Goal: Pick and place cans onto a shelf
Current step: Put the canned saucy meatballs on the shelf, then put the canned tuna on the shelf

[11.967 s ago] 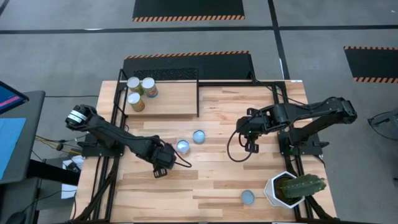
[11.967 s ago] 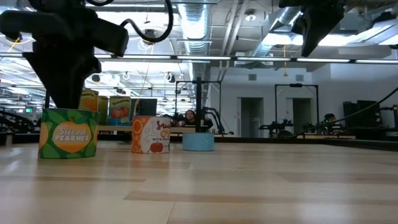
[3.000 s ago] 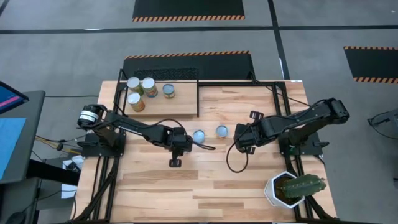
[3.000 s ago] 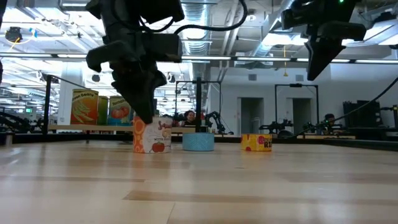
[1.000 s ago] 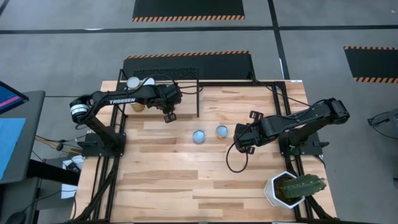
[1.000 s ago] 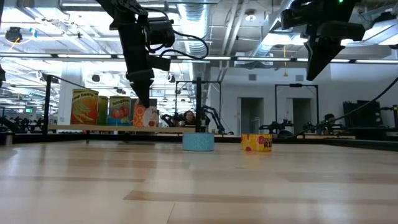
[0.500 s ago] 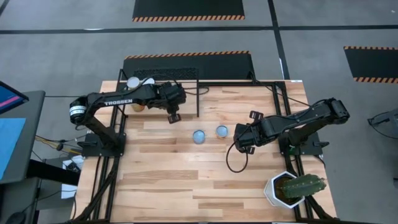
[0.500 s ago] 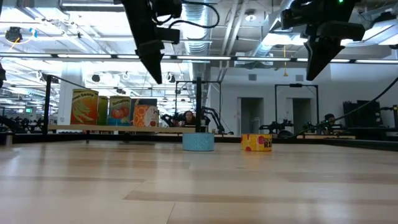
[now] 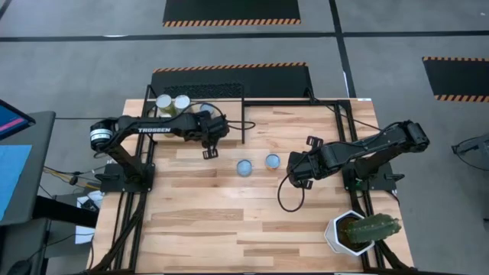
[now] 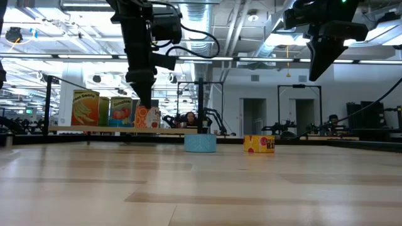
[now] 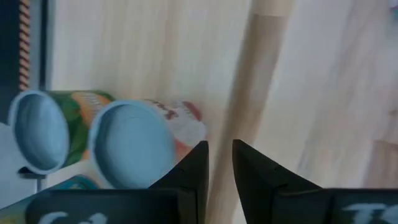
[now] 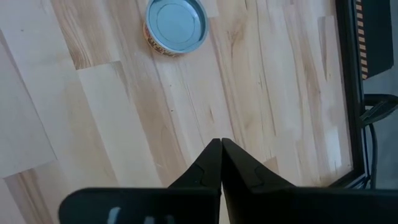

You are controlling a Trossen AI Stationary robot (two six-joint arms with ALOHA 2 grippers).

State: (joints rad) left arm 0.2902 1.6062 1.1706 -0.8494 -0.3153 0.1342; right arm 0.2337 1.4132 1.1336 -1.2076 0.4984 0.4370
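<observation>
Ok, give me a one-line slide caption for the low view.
Left gripper hangs above the cans on the shelf; a blue can and a yellow can wait on the table.

Shelf (image 9: 229, 114) sits at the table's (image 9: 252, 221) far-left corner, with cans standing in a cluster (image 9: 173, 102) at its left end; the left tool (image 9: 207, 150) is above the shelf's near edge, just right of that cluster. Two more cans stand side by side on the table's middle, one (image 9: 244, 167) left of the other (image 9: 273, 160). The right tool (image 9: 293, 179) is just right of that pair, and a potted cactus (image 9: 361, 229) stands at the near-right corner.
</observation>
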